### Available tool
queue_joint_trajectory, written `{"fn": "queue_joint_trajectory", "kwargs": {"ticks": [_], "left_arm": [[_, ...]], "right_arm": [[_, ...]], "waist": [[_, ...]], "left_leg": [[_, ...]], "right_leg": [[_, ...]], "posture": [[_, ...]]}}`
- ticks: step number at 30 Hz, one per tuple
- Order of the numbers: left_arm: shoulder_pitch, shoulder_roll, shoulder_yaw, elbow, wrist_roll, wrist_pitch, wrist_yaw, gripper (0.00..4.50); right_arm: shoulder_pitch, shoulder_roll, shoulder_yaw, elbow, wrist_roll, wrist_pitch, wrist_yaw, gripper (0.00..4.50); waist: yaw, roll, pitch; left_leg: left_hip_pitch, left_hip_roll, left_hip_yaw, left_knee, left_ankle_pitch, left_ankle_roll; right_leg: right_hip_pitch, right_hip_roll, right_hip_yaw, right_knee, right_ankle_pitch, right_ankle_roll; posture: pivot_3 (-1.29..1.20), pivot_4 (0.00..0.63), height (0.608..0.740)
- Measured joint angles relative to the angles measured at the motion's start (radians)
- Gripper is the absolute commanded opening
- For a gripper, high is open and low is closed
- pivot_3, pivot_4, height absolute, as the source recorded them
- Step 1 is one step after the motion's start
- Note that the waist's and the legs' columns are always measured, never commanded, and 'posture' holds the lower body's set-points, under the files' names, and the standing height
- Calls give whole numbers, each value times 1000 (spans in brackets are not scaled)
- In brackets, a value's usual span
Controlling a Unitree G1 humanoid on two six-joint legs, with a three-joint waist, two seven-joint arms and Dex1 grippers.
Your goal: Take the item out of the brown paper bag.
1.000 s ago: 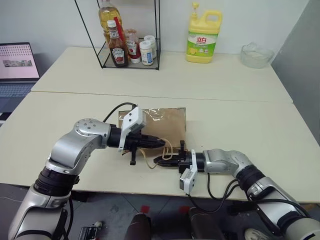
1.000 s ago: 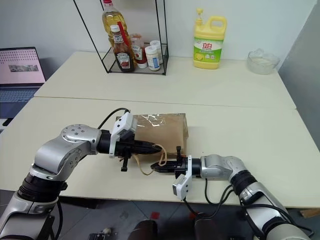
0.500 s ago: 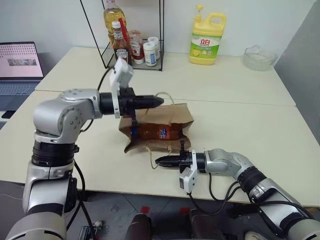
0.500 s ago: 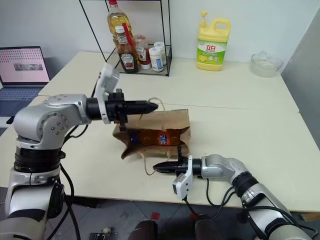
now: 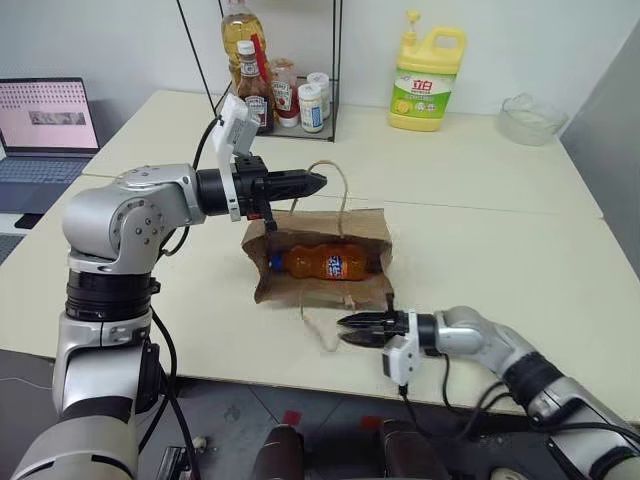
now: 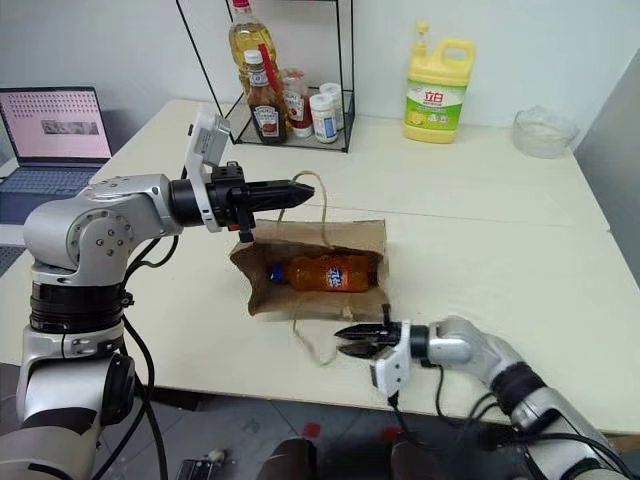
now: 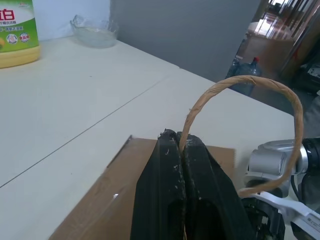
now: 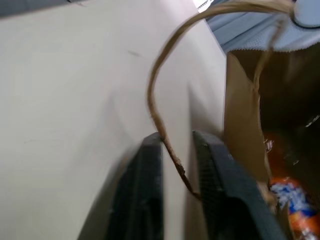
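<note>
Brown paper bag (image 5: 320,262) lay mid-frame, its mouth held agape by the left tool (image 5: 318,182) clenched on the upper handle (image 5: 332,185), exposing the orange soda bottle (image 5: 322,262) inside, while the right tool (image 5: 346,331), lower centre, stood parted around the lower handle (image 5: 318,330).

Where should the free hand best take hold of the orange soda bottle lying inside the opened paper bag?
Probably around the soda bottle body, entering through the bag's open mouth from the robot's side: it lies sideways, cap toward the robot's left, its side showing.
</note>
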Motion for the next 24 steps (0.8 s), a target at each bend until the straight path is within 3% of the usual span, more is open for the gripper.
{"fn": "queue_joint_trajectory", "kwargs": {"ticks": [7, 12, 18, 24], "left_arm": [[2, -6, 1, 2, -10, -3, 4, 0], [1, -8, 0, 8, -10, -8, -11, 0], [1, -5, 0, 19, -7, -13, -22, 0], [-12, 0, -6, 50, 3, -29, -37, 0]], "right_arm": [[210, -219, -124, -310, 223, 173, 126, 4475], [352, -320, -242, -550, 388, 374, 166, 4475], [251, -251, -338, -919, 834, 983, 69, 2451], [40, -51, -322, -983, 1241, 1466, -53, 235]], "waist": [[13, 1, 1], [12, 2, 1], [6, 2, 2], [13, 2, 2]], "left_leg": [[-3, 0, -1, 0, 0, 0], [-3, 1, -1, 0, 0, 0], [-4, 2, -3, 0, 0, 0], [-16, 2, -6, 0, 0, 0]], "right_leg": [[-1, 1, -1, -2, 0, 0], [-2, 1, -1, -2, 0, 0], [-2, 2, -2, -1, 0, 0], [-12, 2, -5, -1, 0, 0]], "posture": [[0, 150, 740], [0, 150, 740], [0, 150, 740], [0, 150, 740]]}}
